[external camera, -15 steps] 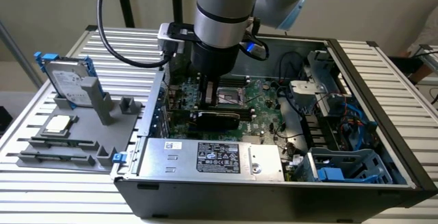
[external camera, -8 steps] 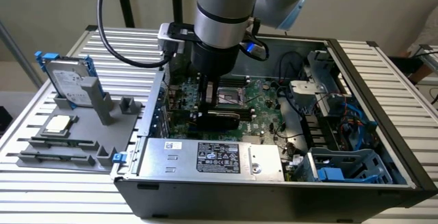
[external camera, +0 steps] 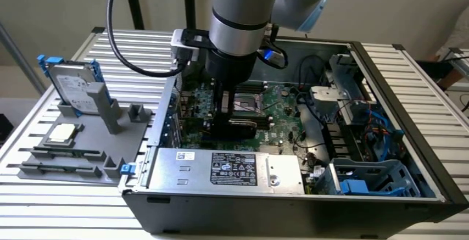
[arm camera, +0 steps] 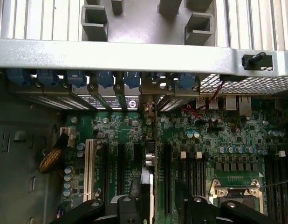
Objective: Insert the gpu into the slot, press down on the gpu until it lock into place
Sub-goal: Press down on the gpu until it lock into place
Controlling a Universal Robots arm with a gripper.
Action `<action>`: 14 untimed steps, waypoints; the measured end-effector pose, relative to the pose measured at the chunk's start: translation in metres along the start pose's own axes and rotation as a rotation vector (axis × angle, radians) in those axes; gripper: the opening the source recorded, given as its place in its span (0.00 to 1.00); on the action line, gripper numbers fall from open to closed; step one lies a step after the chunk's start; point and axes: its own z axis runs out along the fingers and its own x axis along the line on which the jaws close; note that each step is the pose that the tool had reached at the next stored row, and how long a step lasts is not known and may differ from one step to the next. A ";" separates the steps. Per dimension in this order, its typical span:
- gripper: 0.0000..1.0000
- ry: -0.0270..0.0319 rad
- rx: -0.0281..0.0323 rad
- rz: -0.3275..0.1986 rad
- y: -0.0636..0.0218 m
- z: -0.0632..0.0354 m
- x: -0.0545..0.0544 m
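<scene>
GPU (external camera: 238, 126) sits directly under the gripper (external camera: 228, 112), low over the motherboard (external camera: 286, 105). From the wrist you see the card edge-on, running straight out ahead of the gripper. Grip state: you cannot tell whether it is clamped or loose. Seating: cannot tell either. Flanking the gripper are the CPU socket (arm camera: 232, 189) on one side and a white slot (arm camera: 90, 168) on the other. Farther out, the power supply (external camera: 227, 168) lies against the case (external camera: 293, 215) wall. Well away, outside the case, a hard drive (external camera: 73, 83) stands in a grey rack (external camera: 88, 141).
</scene>
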 end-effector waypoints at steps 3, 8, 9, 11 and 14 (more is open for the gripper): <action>0.42 0.0062 -0.0003 -0.005 -0.0008 0.0029 0.000; 0.42 0.0210 -0.0006 -0.013 -0.0015 0.0071 0.001; 0.42 0.0226 -0.0008 -0.015 -0.0017 0.0085 0.001; 0.42 0.0241 -0.0010 -0.020 -0.0020 0.0115 0.001; 0.42 0.0251 -0.0015 -0.027 -0.0023 0.0146 0.001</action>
